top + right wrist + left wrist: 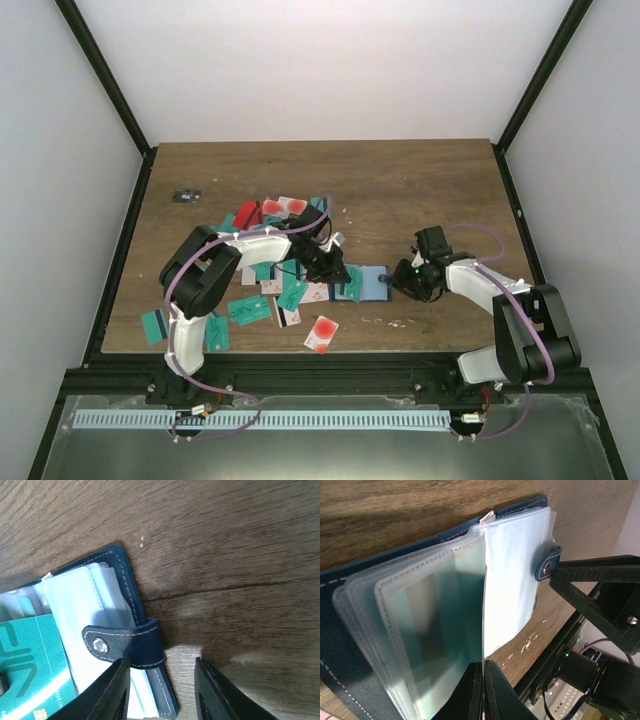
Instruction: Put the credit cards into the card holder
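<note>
**Floppy Holder, Stiff Little Cards**

Black fingers of the left end effector (483,670) sit closest. They are pressed tight together and seem to pinch a teal card (35,650) by its edge. The right end effector (160,665) has its jaws apart, one on each side of the holder's right edge. It squeezes nothing yet.

Under it all is the brown wooden counter (400,190). The card holder (372,283) lies on it between the two arms, open like a little book.

The holder is dark blue with pale stitches round its rim. I think it is light and bendy, so it may slide on the wood when a card pushes at it. The stitched cover edge looks like the firmest place to hold it down.

Inside are cloudy plastic sleeves (420,630), fanned out in a stack. They look thin, soft and slippery, and they could fold over if poked.

The other credit cards (250,310) lie scattered on the counter near the left arm. Most are teal, and some are red or white with red blotches. They look thin, light and stiff. They lie flat, so an edge is the best place to grab.

Smallest is the clasp tab (135,647), a blue strap with a shiny snap, wrapped round the holder's right edge.
</note>
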